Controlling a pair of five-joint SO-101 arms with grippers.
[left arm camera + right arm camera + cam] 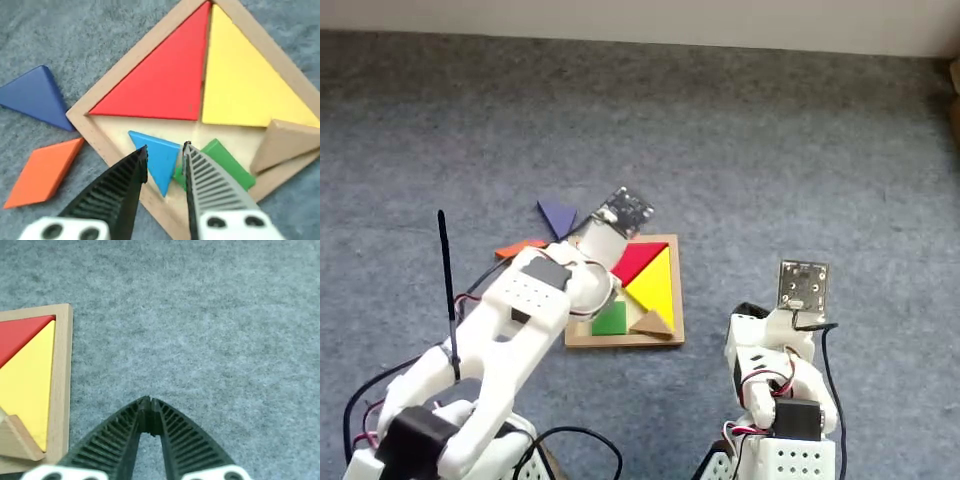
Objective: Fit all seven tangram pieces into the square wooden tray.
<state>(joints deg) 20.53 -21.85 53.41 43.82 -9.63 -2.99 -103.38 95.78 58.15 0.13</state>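
The square wooden tray [80, 117] holds a red triangle [160, 85], a yellow triangle [245, 85], a green piece [227, 162], a tan triangle [285, 142] tilted against the rim, and a small light-blue triangle [160, 157] lying partly over the green piece. My left gripper [165, 149] hovers just above the light-blue triangle, slightly open with nothing gripped. A dark blue triangle [35, 95] and an orange parallelogram [42, 172] lie on the carpet outside the tray. My right gripper [150, 405] is shut and empty over the carpet, to the right of the tray [64, 365].
Grey carpet [770, 150] covers the whole work surface. The left arm [535, 300] lies over the tray's left side [625, 340]. The right arm [790, 330] stands apart at the right. A thin black rod [447, 290] sticks up beside the left arm.
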